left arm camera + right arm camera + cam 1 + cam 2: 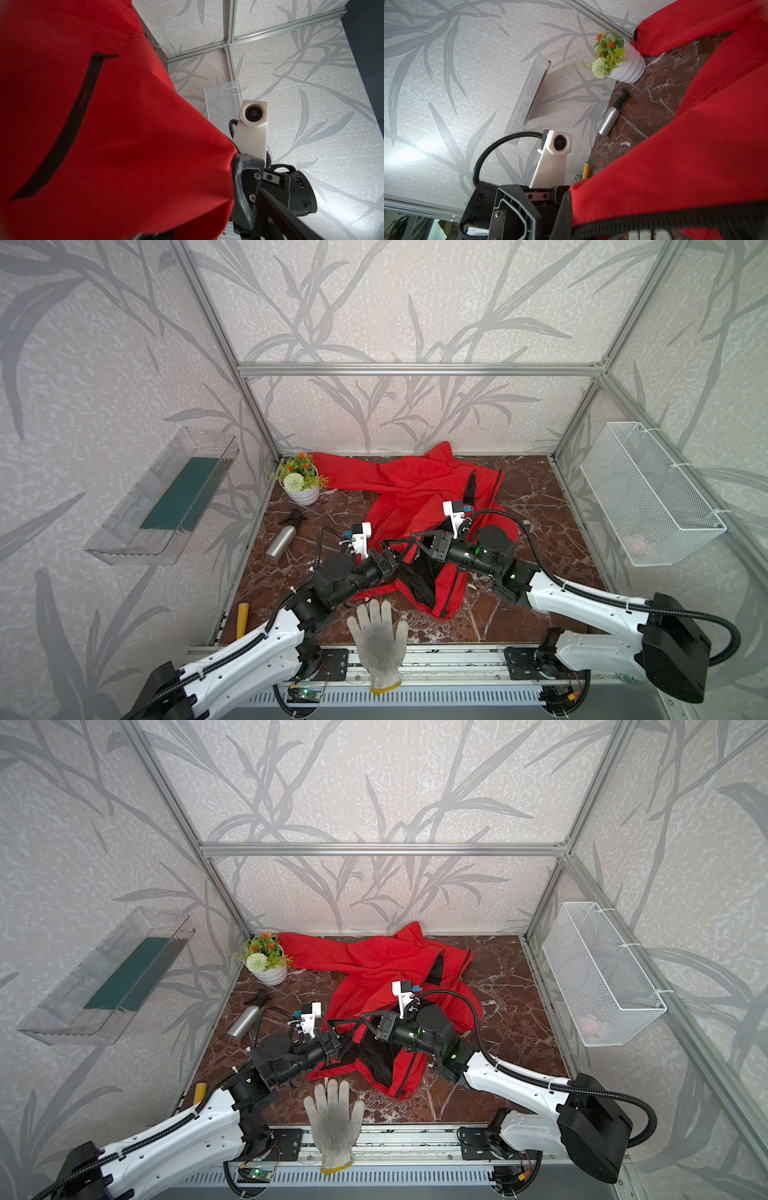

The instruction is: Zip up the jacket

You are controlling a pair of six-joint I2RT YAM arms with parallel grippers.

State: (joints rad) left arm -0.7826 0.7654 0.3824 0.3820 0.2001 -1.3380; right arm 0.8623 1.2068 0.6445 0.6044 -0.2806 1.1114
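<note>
The red jacket (pixel 415 485) (pixel 374 961) lies crumpled on the marble table, one sleeve stretched toward the back left. Its near flap is lifted and shows the black lining and the black front zipper (pixel 451 589). My right gripper (pixel 386 542) (pixel 330 1022) is shut on a pinched point of the jacket's edge. In the left wrist view its finger (pixel 247 187) pulls the fabric (pixel 124 124) taut beside the black pocket zip (pixel 68 128). My left gripper (pixel 398 559) (pixel 341 1042) is closed just beside that grip. In the right wrist view its fingers (pixel 512 214) are closed next to the zipper tape (pixel 654 223).
A white work glove (pixel 378 639) lies at the front edge. A flower pot (pixel 301 483), a metal spray bottle (pixel 282 541) and a yellow-handled tool (pixel 242 620) stand along the left side. A wire basket (pixel 648 493) hangs on the right wall and a clear tray (pixel 166 497) on the left wall.
</note>
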